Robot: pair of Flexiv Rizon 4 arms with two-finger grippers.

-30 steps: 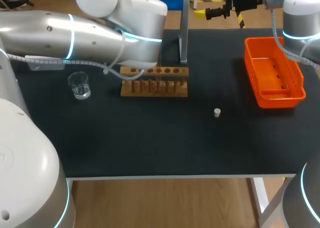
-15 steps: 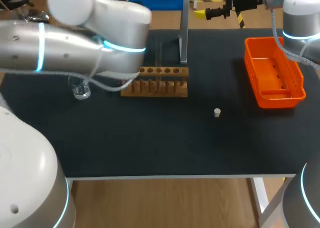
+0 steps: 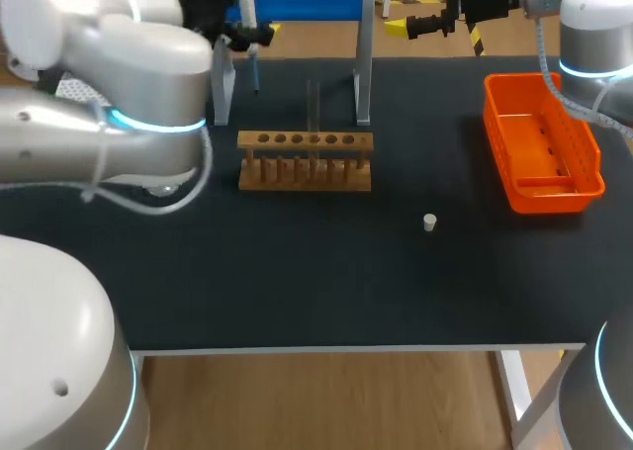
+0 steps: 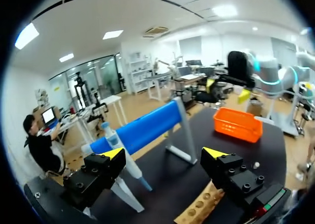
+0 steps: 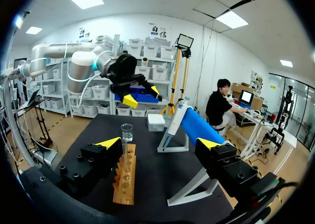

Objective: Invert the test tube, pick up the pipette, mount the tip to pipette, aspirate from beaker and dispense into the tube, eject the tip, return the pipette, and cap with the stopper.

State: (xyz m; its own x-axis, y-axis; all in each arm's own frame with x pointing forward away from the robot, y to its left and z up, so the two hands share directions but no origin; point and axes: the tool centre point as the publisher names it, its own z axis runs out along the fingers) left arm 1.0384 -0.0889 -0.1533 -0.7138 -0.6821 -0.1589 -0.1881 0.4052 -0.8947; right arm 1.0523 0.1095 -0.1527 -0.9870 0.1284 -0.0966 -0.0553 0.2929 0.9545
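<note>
Swung from rack (image 3: 305,159) toward 11 o'clock, left gripper (image 4: 163,153) spread before pipette (image 4: 129,167): probably light, stiff, slick, so take mid-handle.

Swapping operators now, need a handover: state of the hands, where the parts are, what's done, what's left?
Left hand: open, at the pipette, which hangs on its stand; not gripped.
Right hand: open, empty, off the table's far edge, right side.
Test tube stands upright in the wooden rack; beaker beside the rack; stopper loose on the table; orange tray at right.
Done: tube looks turned upright.
Left: grab pipette, mount tip (white box at the table's far left), aspirate, dispense, eject, return, cap.
</note>
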